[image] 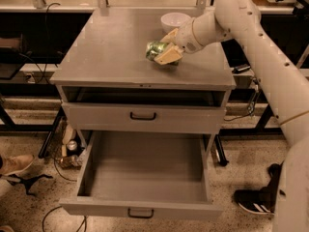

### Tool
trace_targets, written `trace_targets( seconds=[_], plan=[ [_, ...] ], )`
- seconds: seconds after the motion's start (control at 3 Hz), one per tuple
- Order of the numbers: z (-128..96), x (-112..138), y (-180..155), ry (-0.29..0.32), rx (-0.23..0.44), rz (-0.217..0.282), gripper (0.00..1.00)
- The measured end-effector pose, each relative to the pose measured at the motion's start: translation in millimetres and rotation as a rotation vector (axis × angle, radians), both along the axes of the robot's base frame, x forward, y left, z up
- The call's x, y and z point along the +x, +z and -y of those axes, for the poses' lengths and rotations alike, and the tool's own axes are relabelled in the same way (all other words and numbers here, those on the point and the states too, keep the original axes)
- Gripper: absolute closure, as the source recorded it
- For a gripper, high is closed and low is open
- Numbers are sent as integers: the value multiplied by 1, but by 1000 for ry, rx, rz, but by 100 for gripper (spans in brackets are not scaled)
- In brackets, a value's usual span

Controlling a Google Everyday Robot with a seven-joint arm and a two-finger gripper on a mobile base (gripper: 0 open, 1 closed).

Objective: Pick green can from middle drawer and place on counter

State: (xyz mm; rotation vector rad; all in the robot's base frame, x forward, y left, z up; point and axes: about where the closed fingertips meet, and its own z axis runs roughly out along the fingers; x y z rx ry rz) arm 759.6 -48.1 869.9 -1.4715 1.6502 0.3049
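Note:
The green can (155, 50) lies on its side in my gripper (165, 47), low over the right half of the counter (116, 52); I cannot tell whether it touches the top. The gripper's tan fingers (168, 56) are opening around the can, with the white arm reaching in from the upper right. The middle drawer (145, 170) stands pulled out below, its flat tray empty, its dark handle at the front.
A white round bowl (175, 20) stands on the counter just behind the gripper. A shut drawer front (143, 116) sits above the open drawer. A person's shoe (255, 201) is on the floor at right, another foot and cables at left.

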Motion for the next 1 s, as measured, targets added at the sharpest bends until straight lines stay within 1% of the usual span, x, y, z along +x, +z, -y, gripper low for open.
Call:
trace_targets(
  seconds=[0.67,1.0],
  plan=[
    [-8,8,-8,2,4,-20,12],
    [-8,10,-8,-1,8,-21,0]
  ],
)
